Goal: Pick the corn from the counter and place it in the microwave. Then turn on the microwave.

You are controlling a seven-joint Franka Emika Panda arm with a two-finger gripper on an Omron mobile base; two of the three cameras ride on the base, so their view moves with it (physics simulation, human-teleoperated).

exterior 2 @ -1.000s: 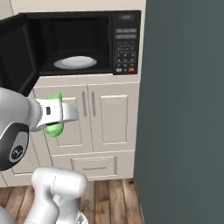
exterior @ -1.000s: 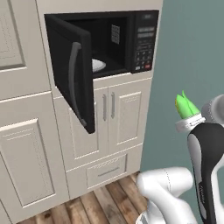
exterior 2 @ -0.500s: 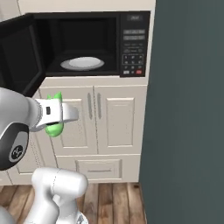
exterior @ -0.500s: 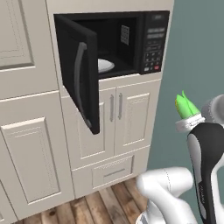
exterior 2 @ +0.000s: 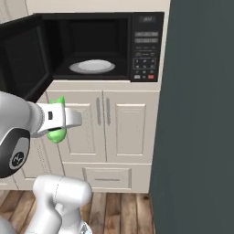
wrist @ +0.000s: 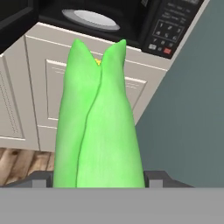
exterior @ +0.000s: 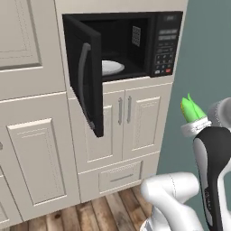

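My gripper (wrist: 98, 181) is clamped on the corn (wrist: 97, 127), held upright in the air near the microwave (exterior 2: 98, 48), whose door (exterior: 88, 81) stands open, white plate (exterior 2: 93, 66) inside.

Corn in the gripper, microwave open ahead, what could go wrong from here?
1. The corn sticks far out past the gripper, so its tip might catch the microwave frame on the way in.
2. The open door juts out on the left; a wide arm swing could strike it.
3. The corn may roll off the glass plate once released.
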